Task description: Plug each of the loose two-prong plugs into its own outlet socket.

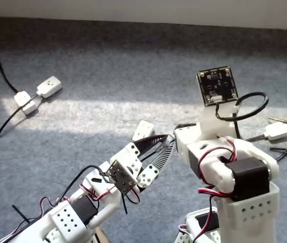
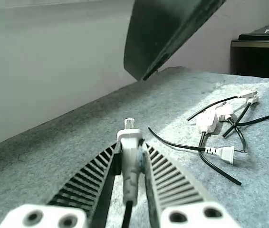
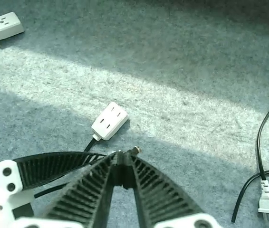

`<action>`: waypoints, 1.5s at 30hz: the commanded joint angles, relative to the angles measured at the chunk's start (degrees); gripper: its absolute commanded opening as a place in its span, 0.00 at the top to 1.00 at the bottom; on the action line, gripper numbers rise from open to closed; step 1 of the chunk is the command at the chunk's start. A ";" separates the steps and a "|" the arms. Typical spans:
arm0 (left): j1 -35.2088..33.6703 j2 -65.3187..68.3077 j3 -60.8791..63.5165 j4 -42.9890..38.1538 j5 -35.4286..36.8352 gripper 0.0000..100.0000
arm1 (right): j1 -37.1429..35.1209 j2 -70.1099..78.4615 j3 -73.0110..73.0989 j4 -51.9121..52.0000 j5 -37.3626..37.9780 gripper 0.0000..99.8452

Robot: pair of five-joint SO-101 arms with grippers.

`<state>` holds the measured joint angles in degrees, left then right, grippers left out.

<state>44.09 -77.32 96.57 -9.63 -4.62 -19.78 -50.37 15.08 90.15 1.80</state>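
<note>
Left gripper (image 2: 132,148): clamped on plug (image 2: 129,137), up in the air. Right gripper (image 3: 122,160): closed, contents unclear. Step, likely: adjusting or handing over the plug. Next: open right gripper at the plug.

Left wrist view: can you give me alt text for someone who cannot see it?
The left hand grips a white two-prong plug between its ribbed black fingers, the cord running back toward the camera. Beyond it on the grey carpet, black cords, a loose plug and other white connectors lie in a sunlit patch.
</note>
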 commanded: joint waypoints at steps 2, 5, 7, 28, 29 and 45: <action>0.92 -0.13 1.01 0.09 0.26 0.99 | -1.89 0.04 4.53 -6.02 -0.62 0.99; 0.92 -0.13 1.01 0.09 0.26 0.99 | -1.71 0.04 9.19 -9.71 -0.62 0.99; 0.92 -0.13 1.01 0.09 0.26 0.99 | -1.71 0.04 11.12 -10.77 -0.53 0.99; -1.45 -0.48 1.01 -0.18 0.44 0.99 | 3.38 0.13 26.59 -22.29 -0.18 0.99; -1.71 -0.48 1.01 -0.18 0.53 0.99 | 3.38 0.13 26.59 -22.29 -0.18 0.99; -1.54 0.04 1.01 0.18 0.53 0.99 | 3.65 -0.48 10.07 -16.48 -6.95 0.92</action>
<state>43.21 -77.32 96.57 -9.45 -4.53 -16.79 -50.29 31.87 71.25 -1.63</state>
